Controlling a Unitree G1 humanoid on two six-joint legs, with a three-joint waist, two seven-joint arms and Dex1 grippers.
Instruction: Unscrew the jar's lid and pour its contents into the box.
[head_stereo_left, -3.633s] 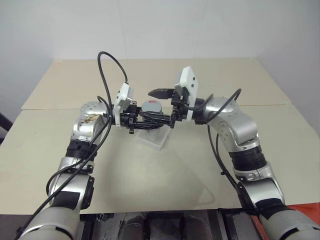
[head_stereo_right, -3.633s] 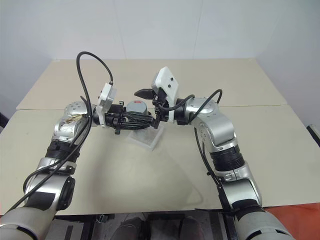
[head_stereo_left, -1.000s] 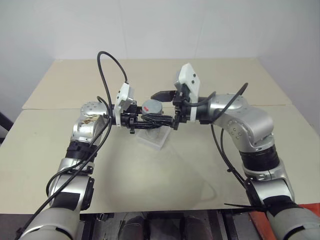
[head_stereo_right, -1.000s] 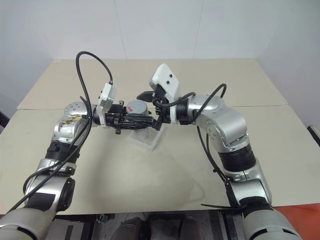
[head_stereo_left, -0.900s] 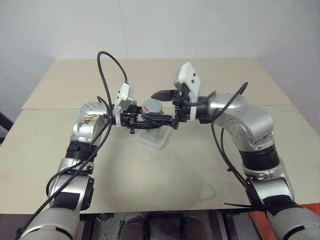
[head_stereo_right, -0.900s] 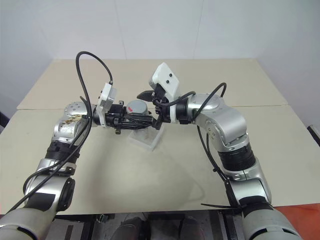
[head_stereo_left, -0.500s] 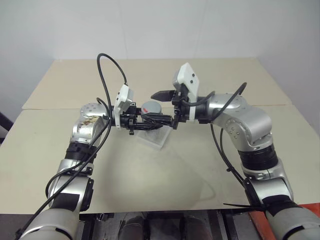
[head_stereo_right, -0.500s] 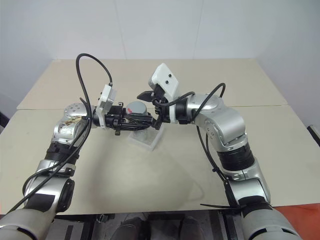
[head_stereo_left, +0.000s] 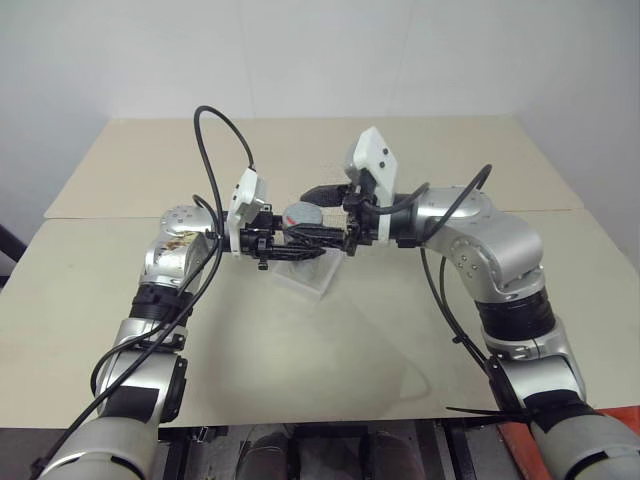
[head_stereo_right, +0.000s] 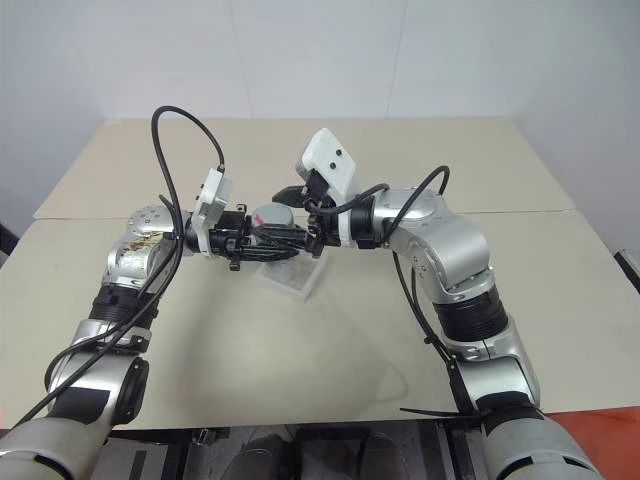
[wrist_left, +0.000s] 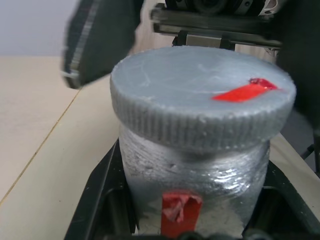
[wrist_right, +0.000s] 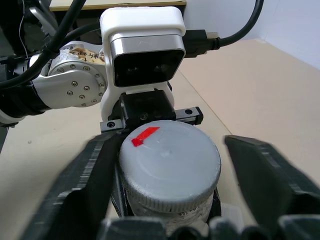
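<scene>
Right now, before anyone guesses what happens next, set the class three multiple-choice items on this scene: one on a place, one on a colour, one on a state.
1. Where does the box lie?
A. On the table, under the raised jar
B. In the right gripper
C. On the floor

2. What colour is the strip on top of the lid?
A. Blue
B. Red
C. Green

3. Where is the lid?
A. Lying on the table
B. On the jar
C. Inside the box

Answers:
1 A: the box rests on the table, below the jar that the left gripper holds up.
2 B: the strip is red.
3 B: the lid sits on the jar's mouth.
</scene>
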